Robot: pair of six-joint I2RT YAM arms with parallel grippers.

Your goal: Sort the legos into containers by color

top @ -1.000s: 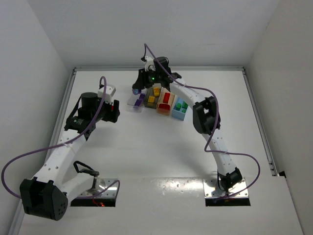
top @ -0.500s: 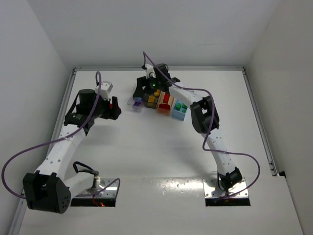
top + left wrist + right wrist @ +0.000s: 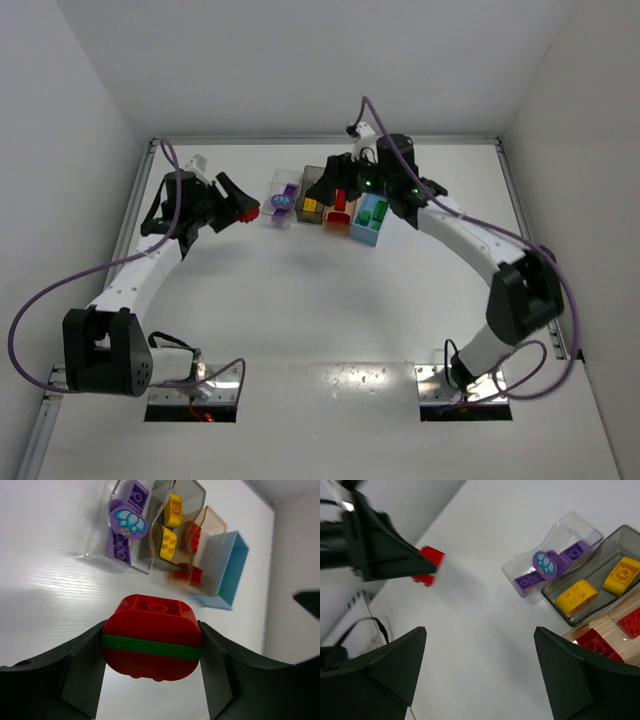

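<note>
The red-and-green brick stack [image 3: 152,637], a green layer between two red ones, is clamped between the fingers [image 3: 82,675] of the left gripper [image 3: 152,650]. It sits left of the row of bins, toward the far left corner of the worktop [image 3: 320,300]. Its underside is hidden, but it is held well clear of the surface.

From above, the right gripper [image 3: 480,675] covers parts of the middle bins. In the left wrist view the light blue bin [image 3: 232,562] shows mostly its wall. The right wrist view cuts off the tan bin [image 3: 212,517] at its edge.

A second ago the right gripper was closed over the left end of the row. It has since swung right and now hangs over the middle bins with its jaws wide apart and nothing between them. The left gripper has moved farther out along the worktop, with the same stack in its grip.

The four bins stand side by side near the middle of the far edge:
- The clear bin [image 3: 572,522], leftmost, holds purple bricks [image 3: 527,581] and a flower-printed round piece [image 3: 546,562].
- The dark grey bin [image 3: 625,532] holds two yellow bricks [image 3: 576,596].
- The tan bin holds red bricks [image 3: 594,641].
- The light blue bin, rightmost, holds green bricks [image 3: 374,213].
</note>
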